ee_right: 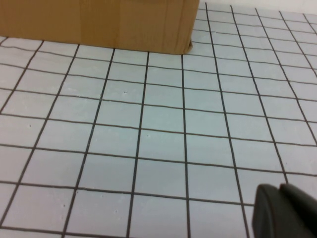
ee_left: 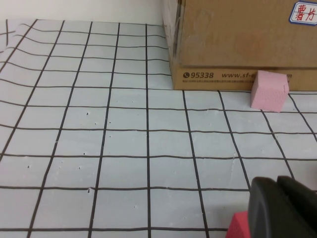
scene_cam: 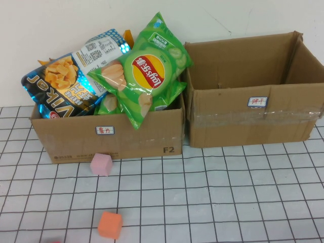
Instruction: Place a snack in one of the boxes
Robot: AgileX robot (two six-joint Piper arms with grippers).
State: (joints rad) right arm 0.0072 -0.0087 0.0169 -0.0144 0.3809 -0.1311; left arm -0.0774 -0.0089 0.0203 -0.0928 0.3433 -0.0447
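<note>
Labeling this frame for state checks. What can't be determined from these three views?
- Left tool: left wrist view, cut by the picture's edge; open or shut unknown. Absent from the high view.
- Right tool: right wrist view, only a dark corner shows.
- Right box: high view, front wall hides its floor.
- Left box: Lay's bag and blue chip bag cover whatever lies beneath.
- Red block: mostly hidden behind the left tool.
</note>
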